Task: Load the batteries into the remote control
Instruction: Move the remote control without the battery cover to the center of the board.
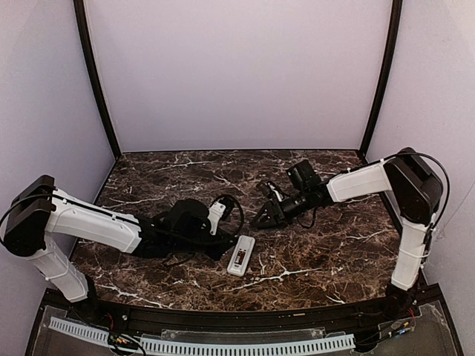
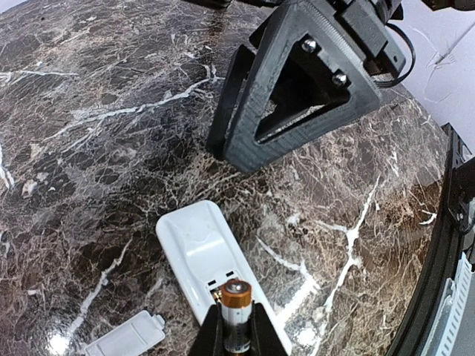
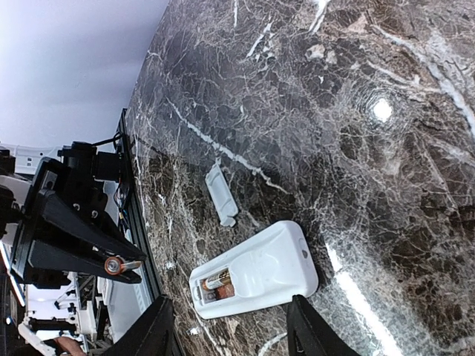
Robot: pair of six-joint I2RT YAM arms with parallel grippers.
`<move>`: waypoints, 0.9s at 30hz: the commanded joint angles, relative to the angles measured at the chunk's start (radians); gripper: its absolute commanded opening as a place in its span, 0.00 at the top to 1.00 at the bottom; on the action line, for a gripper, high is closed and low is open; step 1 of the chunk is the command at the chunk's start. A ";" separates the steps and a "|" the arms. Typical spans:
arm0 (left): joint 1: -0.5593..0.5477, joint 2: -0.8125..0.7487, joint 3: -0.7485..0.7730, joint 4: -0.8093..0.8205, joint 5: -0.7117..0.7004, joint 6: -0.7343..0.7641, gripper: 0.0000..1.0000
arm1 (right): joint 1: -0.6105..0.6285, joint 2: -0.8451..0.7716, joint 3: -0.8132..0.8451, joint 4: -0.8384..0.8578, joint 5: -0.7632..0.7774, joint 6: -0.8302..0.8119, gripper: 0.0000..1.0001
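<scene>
Copper-capped battery within left gripper

Top camera, high at the near edge, looks down across the whole worktop. Both wrist cameras sit close above it, facing each other, sharing the remote control.

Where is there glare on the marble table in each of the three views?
Right wrist view: a round bright spot on the table, and a streak beside the remote control. Left wrist view: a small bright patch at the bottom left, beside the cover. Top external view: even light, no strong glare.
</scene>
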 commanded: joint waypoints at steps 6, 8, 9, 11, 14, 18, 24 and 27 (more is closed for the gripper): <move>-0.002 0.022 -0.009 0.042 -0.003 -0.040 1.00 | 0.027 0.112 0.095 0.062 -0.038 0.003 0.42; -0.004 0.034 -0.003 0.036 -0.004 -0.045 1.00 | 0.030 0.132 0.107 0.062 -0.035 0.000 0.42; -0.003 0.044 -0.002 0.036 -0.001 -0.047 1.00 | 0.030 0.139 0.109 0.062 -0.035 0.001 0.42; -0.002 0.055 0.001 0.035 0.000 -0.052 1.00 | 0.031 0.148 0.108 0.062 -0.032 0.000 0.42; -0.003 0.068 0.002 0.039 0.000 -0.050 1.00 | 0.039 0.155 0.101 0.062 -0.026 0.000 0.42; -0.002 0.079 0.000 0.048 0.004 -0.046 1.00 | 0.053 0.157 0.085 0.061 -0.044 0.002 0.42; -0.003 0.087 0.004 0.045 0.004 -0.033 1.00 | 0.068 0.157 0.049 0.056 -0.043 -0.004 0.42; -0.003 0.089 0.008 0.042 0.010 -0.029 1.00 | 0.071 0.147 0.024 0.055 -0.038 -0.002 0.42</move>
